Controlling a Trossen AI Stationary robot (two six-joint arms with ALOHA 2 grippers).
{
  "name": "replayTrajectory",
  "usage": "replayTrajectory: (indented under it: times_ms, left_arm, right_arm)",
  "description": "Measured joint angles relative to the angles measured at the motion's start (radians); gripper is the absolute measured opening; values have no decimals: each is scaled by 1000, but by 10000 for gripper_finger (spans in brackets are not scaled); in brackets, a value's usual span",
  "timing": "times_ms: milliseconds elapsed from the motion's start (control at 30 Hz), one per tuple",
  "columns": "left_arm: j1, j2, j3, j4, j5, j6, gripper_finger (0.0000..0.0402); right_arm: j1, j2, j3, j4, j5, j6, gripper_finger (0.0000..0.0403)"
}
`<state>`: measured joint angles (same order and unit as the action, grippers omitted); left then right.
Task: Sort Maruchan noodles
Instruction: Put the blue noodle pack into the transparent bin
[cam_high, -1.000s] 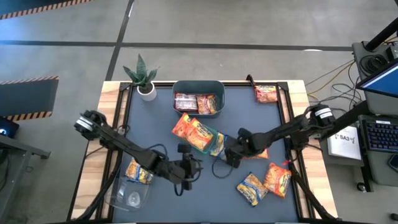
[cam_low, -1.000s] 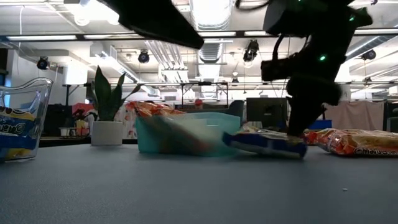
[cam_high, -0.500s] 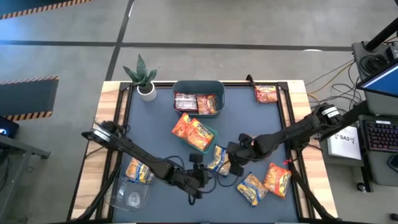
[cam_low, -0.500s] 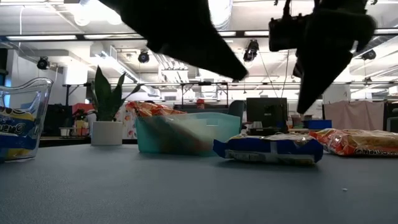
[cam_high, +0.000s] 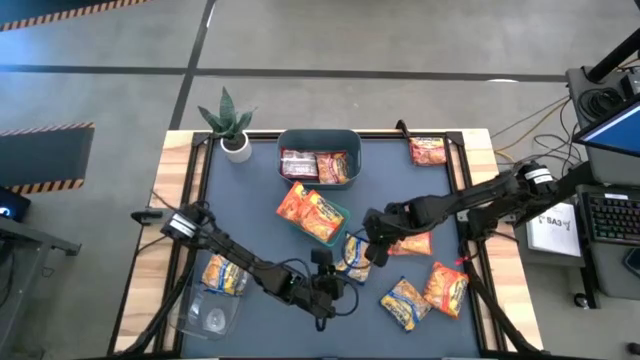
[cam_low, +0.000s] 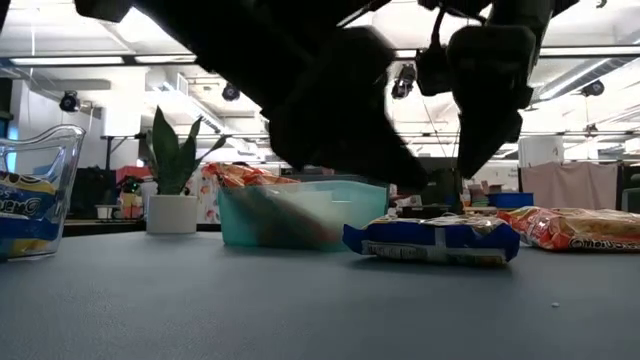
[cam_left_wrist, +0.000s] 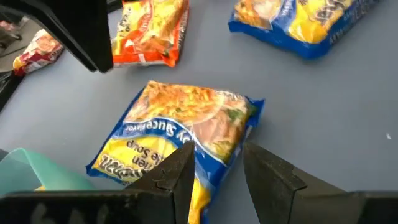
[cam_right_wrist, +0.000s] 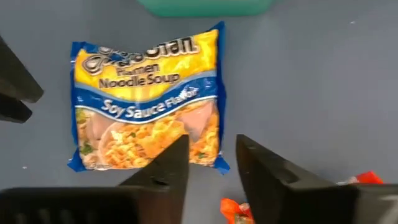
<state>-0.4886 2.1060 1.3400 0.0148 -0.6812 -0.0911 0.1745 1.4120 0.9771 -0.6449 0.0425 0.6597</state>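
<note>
— Two grippers were near one yellow-and-blue packet (cam_high: 352, 256) in the high view. Where did it lie?

— Flat on the table (cam_high: 250, 200), just in front of the green tray (cam_high: 335, 225), which I'll use as the landmark. Half a second before it was already there; a second before, the right gripper (cam_high: 372, 232) had it pinched against the tray's right edge. So it had been dragged forward and dropped.

— And the right gripper itself?

— Lifted off, just right of the tray, holding nothing. The left gripper (cam_high: 330, 285) had come in from the left, in front of the tray, beside the packet.

— Low view?

— The packet (cam_low: 432, 240) lay flat, right of the tray (cam_low: 300, 213). The right gripper (cam_low: 480, 110) hung above it, clear. A second earlier it was down on the packet.

— Left wrist view?

— Its fingers (cam_left_wrist: 180, 177) stood part-way apart with nothing between, aimed at the packet's (cam_left_wrist: 180, 140) near edge. An orange packet (cam_left_wrist: 149, 31) and another yellow one (cam_left_wrist: 305, 22) lay beyond.

— Right wrist view?

— Fingers (cam_right_wrist: 168, 165) parted, empty, over the packet (cam_right_wrist: 149, 99); the tray (cam_right_wrist: 205, 5) was just past it.

— Meaning?

— I'd judge it a handover: the right arm had brought the packet within reach, and the left was due to grasp it, probably for the clear bin (cam_high: 205, 305) far left of the tray.
</note>
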Motion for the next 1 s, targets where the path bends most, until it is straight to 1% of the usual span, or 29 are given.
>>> replayTrajectory:
  times_ms: [200, 300, 467, 567, 733, 1000]
  left_arm:
    - [9, 6, -21, 49, 11, -1, 118]
    - [9, 10, -33, 75, 51, -1, 118]
    - [10, 14, -46, 78, 71, -28, 118]
    - [12, 17, -47, 77, 71, -31, 118]
    - [19, 54, -47, 139, 72, -32, 118]
    - [24, 79, -47, 161, 70, -76, 118]
  right_arm:
    - [-42, 2, -55, 62, -29, -16, 204]
    - [-61, 2, -85, 94, -42, -19, 237]
    - [-95, 2, -156, 229, -150, -33, 280]
    - [-117, 2, -201, 302, -197, -33, 299]
    - [-128, 2, -228, 331, -208, -47, 319]
    - [-127, 2, -230, 342, -208, -51, 323]
